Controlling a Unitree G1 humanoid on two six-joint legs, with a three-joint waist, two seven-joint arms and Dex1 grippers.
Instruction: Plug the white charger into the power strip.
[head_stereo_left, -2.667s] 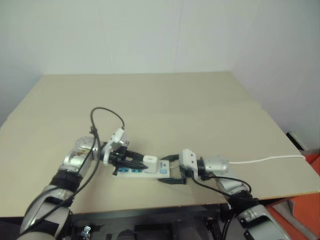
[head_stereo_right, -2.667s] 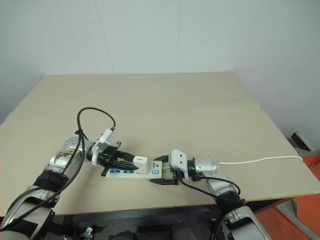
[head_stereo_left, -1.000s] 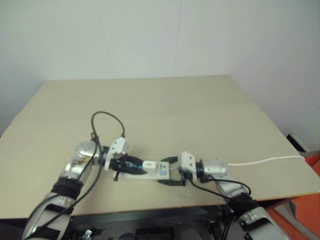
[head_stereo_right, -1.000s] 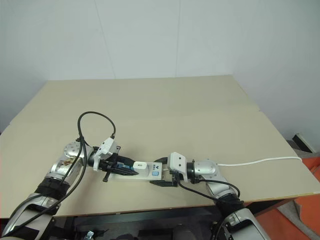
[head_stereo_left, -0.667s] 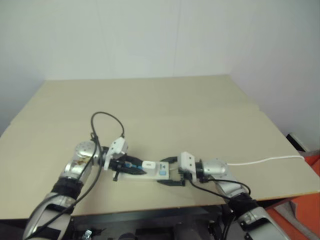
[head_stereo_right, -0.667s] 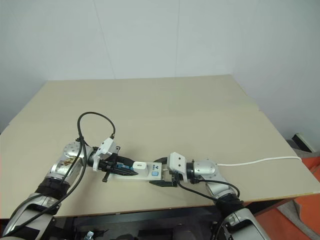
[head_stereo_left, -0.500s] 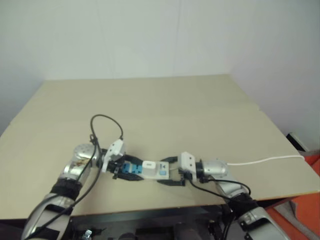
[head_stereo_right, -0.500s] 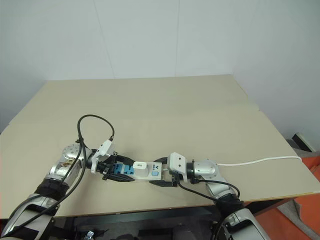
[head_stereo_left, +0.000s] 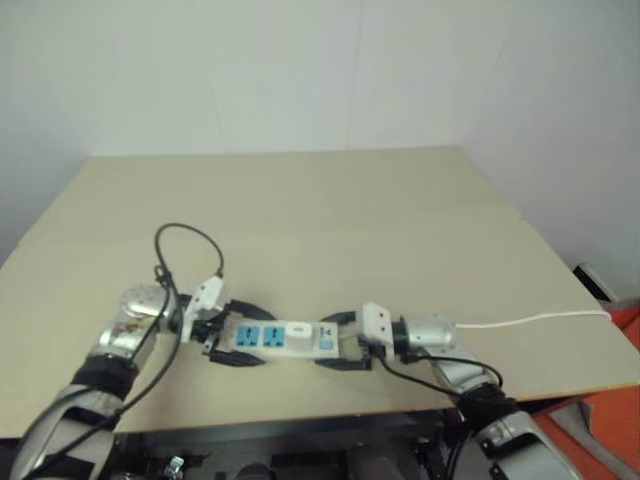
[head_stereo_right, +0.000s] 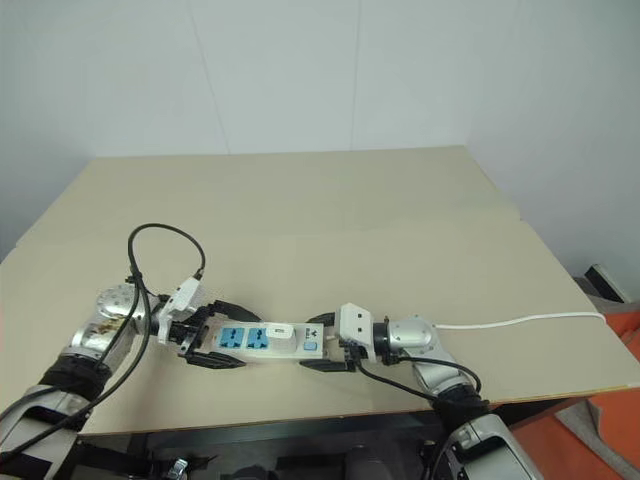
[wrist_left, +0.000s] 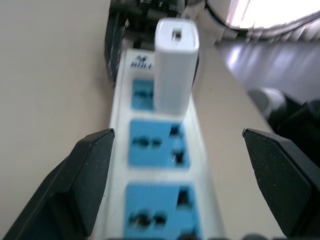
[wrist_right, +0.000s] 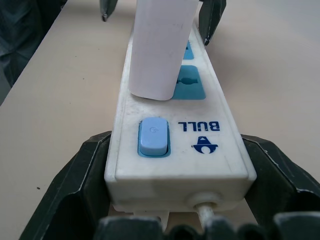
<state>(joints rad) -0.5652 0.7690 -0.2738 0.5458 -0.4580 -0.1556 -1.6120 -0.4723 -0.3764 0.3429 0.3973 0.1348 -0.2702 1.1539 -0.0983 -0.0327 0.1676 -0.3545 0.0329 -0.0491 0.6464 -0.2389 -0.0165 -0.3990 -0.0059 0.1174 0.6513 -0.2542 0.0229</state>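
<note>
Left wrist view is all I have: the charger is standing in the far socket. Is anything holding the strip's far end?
Observer: Yes. The right gripper straddles the power strip there, with a finger against each side.
Operator: Where does its cable go?
Observer: The thin white cable leaves that end and runs off the right edge of the table.
Operator: And the switch?
Observer: The blue switch sits just past the white charger, beside the logo.
</note>
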